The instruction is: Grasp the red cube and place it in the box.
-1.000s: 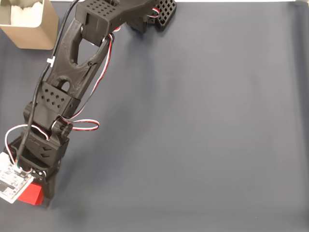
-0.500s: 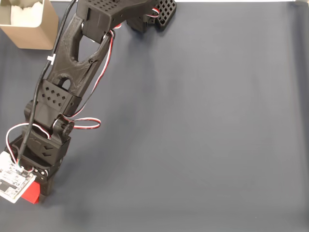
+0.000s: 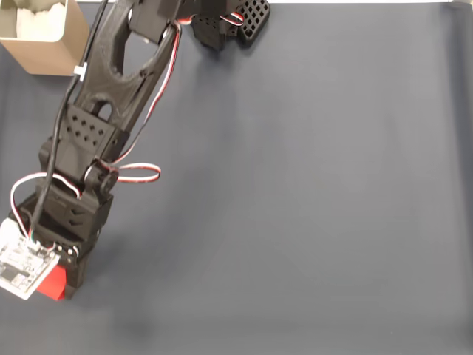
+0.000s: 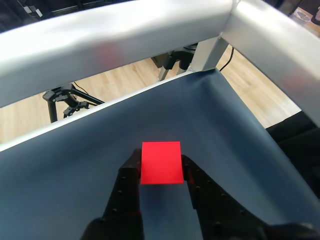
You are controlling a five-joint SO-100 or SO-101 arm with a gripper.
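Currently we log the grasp step as effectively made: in the wrist view the end effector [image 4: 161,167] has its two black fingers [image 4: 131,170] pressed against opposite side faces of the red cube [image 4: 160,163], with no gap visible on either side, so we read it as clamped on the cube. In the fixed view the cube [image 3: 53,285] sits at the lower left of the dark grey table [image 3: 310,192], mostly covered by the end effector [image 3: 63,285] and by a small white circuit board [image 3: 18,262] mounted on the wrist. Whether the cube is resting on the cloth or is just clear of it, we cannot tell from either view. The box [image 3: 46,37] stands at the upper-left corner of the table in the fixed view, well apart from the cube; it is open-topped, with something pale inside that we cannot identify. The arm [image 3: 111,81] stretches from its base at the top edge down to the cube, passing just beside the box, with red-white servo wires [image 3: 137,174] looping off one joint. Our judgement: the lift and carry are next. That move calls for raising the cube high enough to clear the box wall, folding the arm back toward the base, and centring the cube over the opening before release. The grip must hold through the swing, since the cube faces look smooth and matte.
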